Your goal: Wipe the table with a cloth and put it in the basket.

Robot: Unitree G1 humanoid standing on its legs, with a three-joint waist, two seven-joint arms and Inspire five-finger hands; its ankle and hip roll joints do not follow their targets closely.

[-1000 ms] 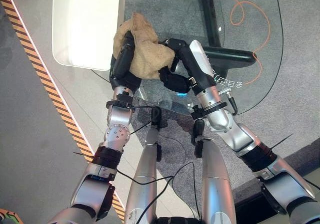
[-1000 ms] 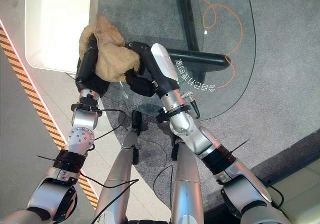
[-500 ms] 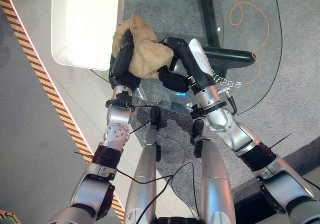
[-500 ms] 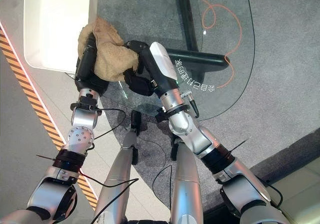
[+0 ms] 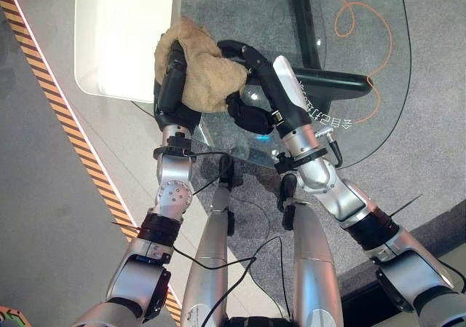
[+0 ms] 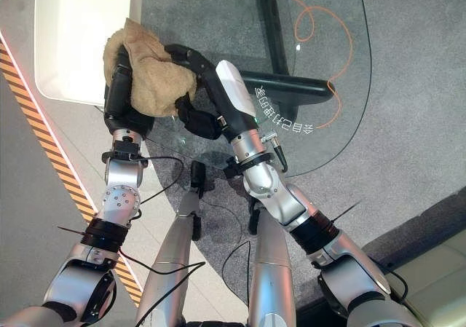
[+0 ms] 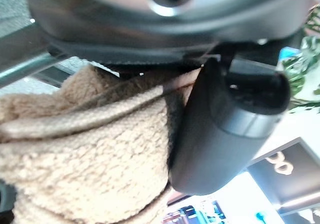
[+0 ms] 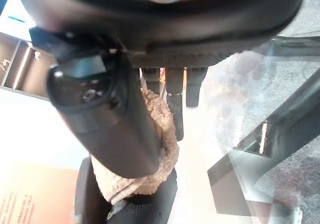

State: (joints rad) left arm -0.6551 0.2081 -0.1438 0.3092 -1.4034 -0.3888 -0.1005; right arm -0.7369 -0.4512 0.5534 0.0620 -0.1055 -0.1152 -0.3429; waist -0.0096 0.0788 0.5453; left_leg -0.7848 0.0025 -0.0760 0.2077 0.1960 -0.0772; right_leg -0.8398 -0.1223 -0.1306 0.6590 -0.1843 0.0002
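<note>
**Left hand grips cloth as right hand lets go over glass table**

Grey carpet (image 5: 65, 218) with a black-and-orange hazard stripe (image 5: 80, 148) runs along the robot's left. Beyond it, at the near edge of a round glass table (image 5: 364, 134), the left hand (image 5: 169, 97) holds up a bunched tan cloth (image 5: 200, 72), its fingers curled round the fabric's left side. The left wrist view shows the thumb (image 7: 220, 134) pressed against the fleecy folds. The right hand (image 5: 251, 87) lets go of the same cloth on the other side, fingers opening over the top and thumb beneath. Just past the cloth, to the left, lies a white basket (image 5: 124, 36) with a rounded rim. Farther off, under the glass, is a dark table base (image 5: 331, 79), and on the glass a printed looping orange line (image 5: 364, 28).
</note>
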